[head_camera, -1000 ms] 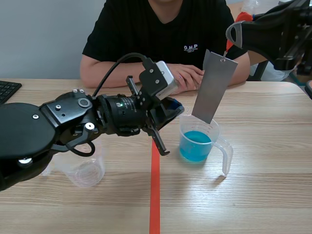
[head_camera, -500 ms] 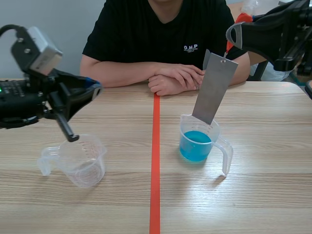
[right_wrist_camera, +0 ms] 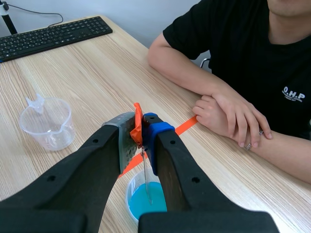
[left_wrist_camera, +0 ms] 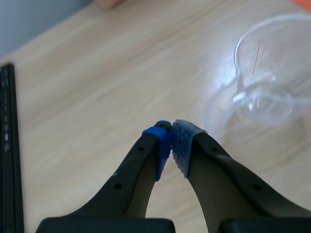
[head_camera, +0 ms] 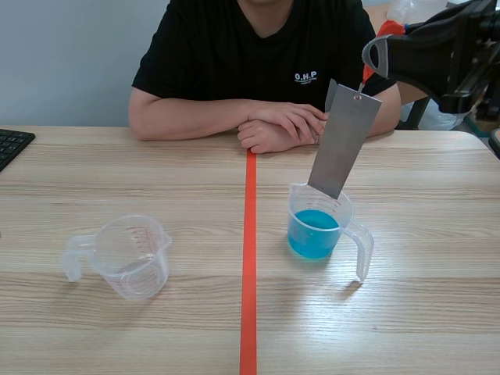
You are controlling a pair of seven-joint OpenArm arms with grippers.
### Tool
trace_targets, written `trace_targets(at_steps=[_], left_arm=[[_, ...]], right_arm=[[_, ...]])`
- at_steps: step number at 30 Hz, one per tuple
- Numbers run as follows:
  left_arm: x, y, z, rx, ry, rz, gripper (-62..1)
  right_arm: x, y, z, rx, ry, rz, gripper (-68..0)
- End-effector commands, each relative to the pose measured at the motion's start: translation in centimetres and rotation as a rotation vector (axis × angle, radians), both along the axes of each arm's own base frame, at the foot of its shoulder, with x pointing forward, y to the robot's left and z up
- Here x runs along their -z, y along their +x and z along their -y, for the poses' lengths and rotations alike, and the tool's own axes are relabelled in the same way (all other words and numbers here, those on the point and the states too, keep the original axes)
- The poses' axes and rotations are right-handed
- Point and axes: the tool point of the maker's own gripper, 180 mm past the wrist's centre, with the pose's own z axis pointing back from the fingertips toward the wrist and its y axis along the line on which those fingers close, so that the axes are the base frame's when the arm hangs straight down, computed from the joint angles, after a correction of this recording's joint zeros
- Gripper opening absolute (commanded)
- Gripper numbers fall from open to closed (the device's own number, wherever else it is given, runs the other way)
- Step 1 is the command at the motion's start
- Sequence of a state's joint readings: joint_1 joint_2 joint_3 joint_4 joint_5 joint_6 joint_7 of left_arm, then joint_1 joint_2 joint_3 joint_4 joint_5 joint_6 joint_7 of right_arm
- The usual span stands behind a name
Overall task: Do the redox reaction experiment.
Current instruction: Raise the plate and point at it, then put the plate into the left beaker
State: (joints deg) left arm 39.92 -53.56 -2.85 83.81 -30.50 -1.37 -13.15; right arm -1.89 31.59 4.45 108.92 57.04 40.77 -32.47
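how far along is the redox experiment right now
Done: blue solution sits in the measuring cup. In hand: the right gripper, shut on an orange tag, hangs the grey metal strip at that cup's rim, apparently not yet dipped. To do: lowering the strip into the solution. The left gripper is shut, away from the empty cup.

a person (head_camera: 258, 55) rests folded arms on the wooden table (head_camera: 437, 312), keyboard (head_camera: 12, 144) at its edge.

Left gripper (left_wrist_camera: 171, 131): you see two thick black fingers, small screw holes, one blue pad, one pale dotted pad.
Right gripper (right_wrist_camera: 141, 123): you see black fingers, grey pad, blue pad.
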Motion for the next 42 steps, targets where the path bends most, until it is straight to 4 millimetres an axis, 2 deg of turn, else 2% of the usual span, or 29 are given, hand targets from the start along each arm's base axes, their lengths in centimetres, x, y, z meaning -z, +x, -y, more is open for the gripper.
trace_targets(at_steps=[1, 6, 12, 20, 26, 35, 42], left_arm=[[0.5, -1.1, -0.3, -0.063, -0.032, 0.004, -56.0], [3.4, -6.5, -2.5, -0.228, -0.008, -0.100, -56.0], [5.9, -12.7, -2.8, -0.370, -0.023, -0.213, -56.0], [7.4, -17.6, -1.9, -0.479, -0.070, -0.303, -56.0], [7.8, -19.1, -1.4, -0.517, -0.089, -0.332, -56.0], [8.1, -19.5, -1.2, -0.530, -0.094, -0.353, -56.0], [8.5, -19.9, -1.2, -0.537, -0.090, -0.384, -56.0]], right_arm=[[-1.4, 0.2, 0.1, -0.002, 0.012, 0.041, -66.2], [-1.3, 0.1, -0.1, -0.007, 0.012, 0.043, -66.2], [-1.5, -0.2, -0.4, -0.034, 0.005, 0.056, -66.2], [-1.6, -0.4, -1.0, -0.057, 0.022, 0.062, -66.2], [-2.2, -0.3, -2.1, -0.092, 0.020, 0.082, -66.2], [-3.6, -0.2, -4.2, -0.158, 0.029, 0.125, -66.0], [-4.8, -0.3, -6.6, -0.220, 0.048, 0.153, -66.0]])
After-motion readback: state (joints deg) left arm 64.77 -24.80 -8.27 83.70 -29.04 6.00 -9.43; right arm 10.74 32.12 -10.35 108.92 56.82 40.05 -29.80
